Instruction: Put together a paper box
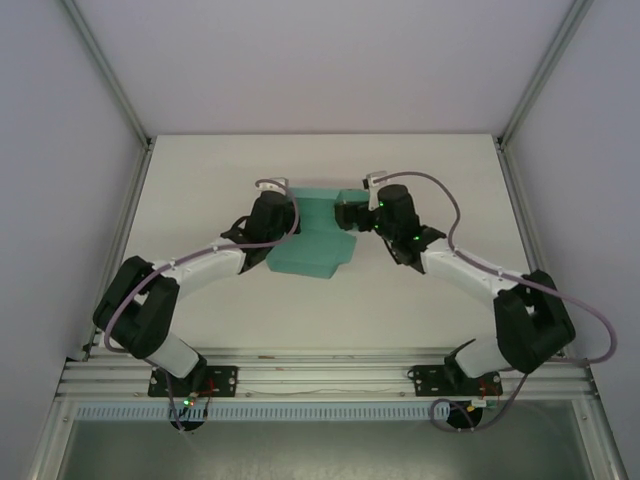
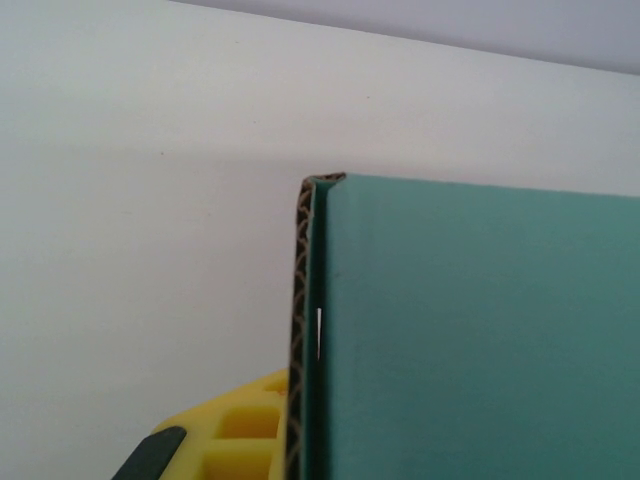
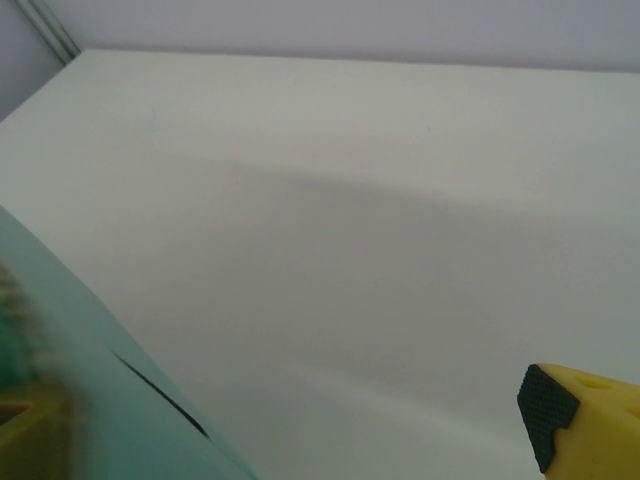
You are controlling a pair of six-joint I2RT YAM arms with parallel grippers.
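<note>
While both arms reach inward over the white table (image 1: 200, 300), the teal paper box (image 1: 318, 250) lies near its centre, slightly toward twelve o'clock. At the box's ten o'clock side the left gripper (image 1: 288, 218) is pressed together, apparently pinching the corrugated card edge, though its far finger is hidden behind the card. At two o'clock the right gripper (image 1: 350, 212) stands spread wide, one yellow finger (image 3: 580, 425) clear of the card.

Top camera looks down; wrist cameras hug the paper box (image 1: 315, 250).
</note>
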